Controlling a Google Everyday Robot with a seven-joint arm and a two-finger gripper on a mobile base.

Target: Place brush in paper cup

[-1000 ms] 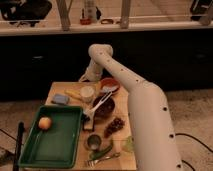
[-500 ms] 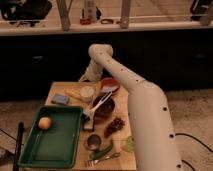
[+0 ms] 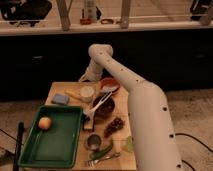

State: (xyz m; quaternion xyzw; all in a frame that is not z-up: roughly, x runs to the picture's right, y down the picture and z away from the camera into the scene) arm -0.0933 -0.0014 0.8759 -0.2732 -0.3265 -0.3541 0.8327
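The brush [image 3: 99, 106] has a long white handle. It lies slanted across the dark bowl [image 3: 107, 109], with its dark head down near the green tray's corner. The paper cup [image 3: 87, 93] stands upright, just left of the bowl and behind the brush. My arm reaches over from the right and bends down at the back of the table. The gripper [image 3: 86, 80] hangs just behind the paper cup, apart from the brush and holding nothing that shows.
A green tray [image 3: 35, 150] with an orange fruit [image 3: 45, 122] fills the front left. A blue sponge [image 3: 60, 99] and an orange bowl [image 3: 110, 85] sit at the back. Grapes [image 3: 115, 125], a metal cup [image 3: 93, 141], a fork [image 3: 102, 159] and a green cup [image 3: 129, 144] lie in front.
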